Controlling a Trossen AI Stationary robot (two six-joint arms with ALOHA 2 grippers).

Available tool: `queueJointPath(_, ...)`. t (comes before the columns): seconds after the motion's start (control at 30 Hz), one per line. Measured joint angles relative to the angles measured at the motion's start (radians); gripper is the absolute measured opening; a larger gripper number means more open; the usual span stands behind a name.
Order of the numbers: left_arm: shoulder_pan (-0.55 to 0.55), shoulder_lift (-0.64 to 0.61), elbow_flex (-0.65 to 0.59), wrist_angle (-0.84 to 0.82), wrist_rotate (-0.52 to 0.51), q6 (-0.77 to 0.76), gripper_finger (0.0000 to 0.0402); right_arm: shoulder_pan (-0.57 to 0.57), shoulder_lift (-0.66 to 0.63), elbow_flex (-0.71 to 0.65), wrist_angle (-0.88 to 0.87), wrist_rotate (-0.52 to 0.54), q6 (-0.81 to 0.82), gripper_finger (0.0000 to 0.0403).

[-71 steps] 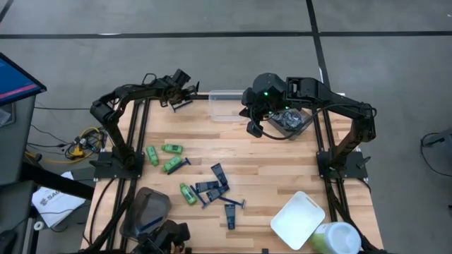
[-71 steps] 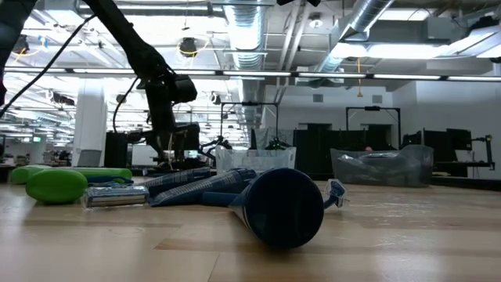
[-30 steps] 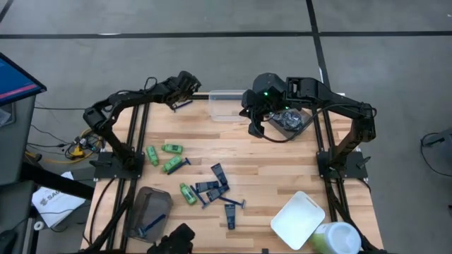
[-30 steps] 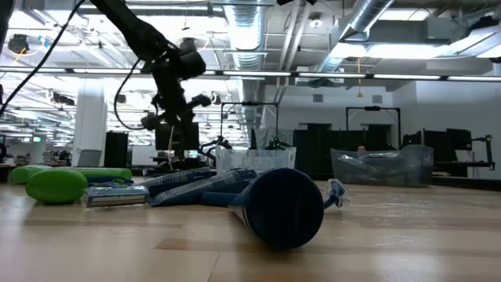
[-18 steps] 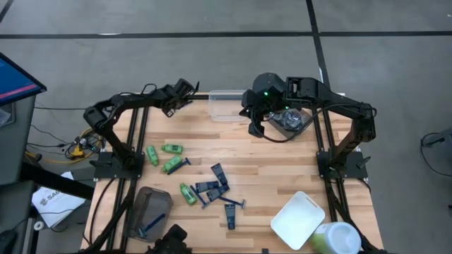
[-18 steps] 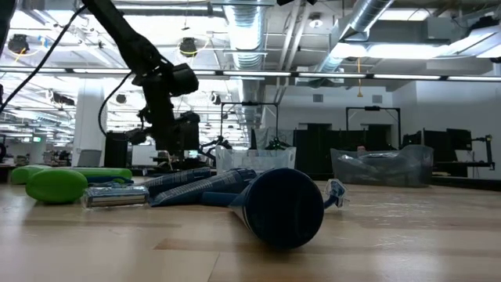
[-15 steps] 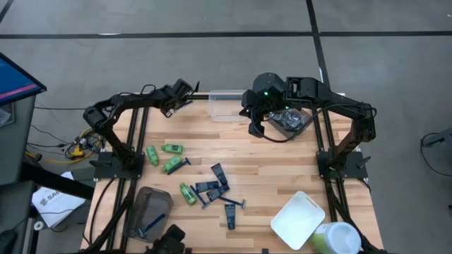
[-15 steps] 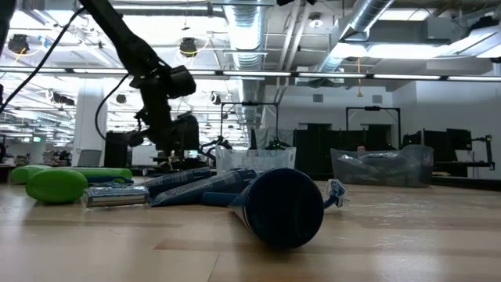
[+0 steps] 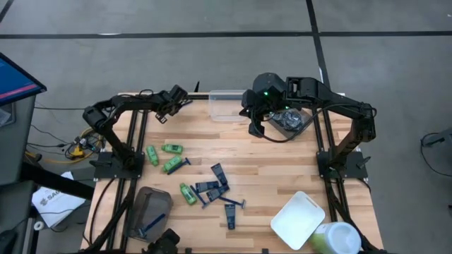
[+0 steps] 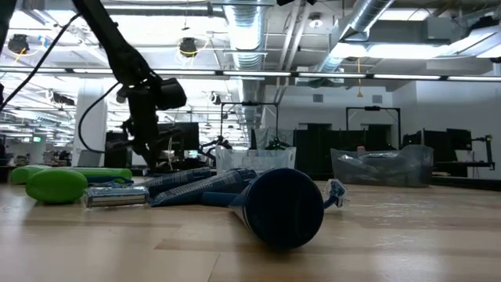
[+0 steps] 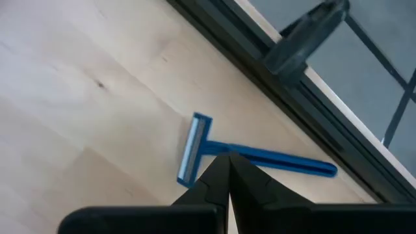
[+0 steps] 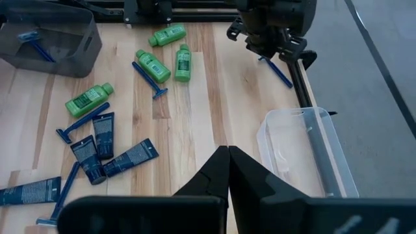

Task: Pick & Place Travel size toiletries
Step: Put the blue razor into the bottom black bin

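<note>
My left gripper (image 11: 227, 158) is low over the table's far left corner, shut and empty above a thin blue razor (image 11: 260, 158). The right wrist view shows the same razor (image 12: 278, 73) lying on the wood by that gripper (image 12: 265, 55). My right gripper (image 12: 227, 153) hangs shut and holds nothing, high above the far middle by a clear tub (image 9: 226, 104). Green mini bottles (image 9: 171, 148), navy tubes (image 9: 219, 175) and other blue razors (image 9: 233, 202) lie flat on the wood mid-table. My left gripper is over the razor's handle close to the head (image 11: 218, 148), with nothing between its two shut fingertips. The fingers slant down from above and end above the handle. The razor lies flat on the wood.
A grey tub (image 9: 148, 208) with one razor in it stands near left. A white tub (image 9: 298, 220) and a green-lidded thing (image 9: 339, 238) sit near right. A tub with greyish contents (image 9: 289, 121) is under my right arm. The table's metal frame (image 11: 273, 71) runs just beyond the razor.
My left gripper has sunk toward the table and drifted toward the left edge, closing on the way, and the razor has stayed in place. My right arm has kept still.
</note>
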Motion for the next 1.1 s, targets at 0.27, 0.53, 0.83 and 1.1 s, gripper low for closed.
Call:
queueJointPath(0.27, -0.004, 0.000, -0.056, 0.012, 0.091, -0.006, 0.0000, 0.000, 0.000, 0.000, 0.000, 0.000, 0.001, 0.0000)
queueJointPath(0.53, -0.130, -0.043, -0.074, 0.038, 0.214, 0.004, 0.0000, 0.000, 0.000, 0.000, 0.000, 0.000, 0.003, 0.0000)
queueJointPath(0.83, -0.130, -0.143, -0.073, 0.019, -0.026, 0.002, 0.0000, 0.003, 0.000, 0.000, 0.001, 0.000, 0.003, 0.0000)
queueJointPath(1.1, -0.042, -0.127, -0.072, 0.028, -0.017, 0.004, 0.0000, 0.008, 0.000, 0.000, 0.001, 0.000, 0.000, 0.0000)
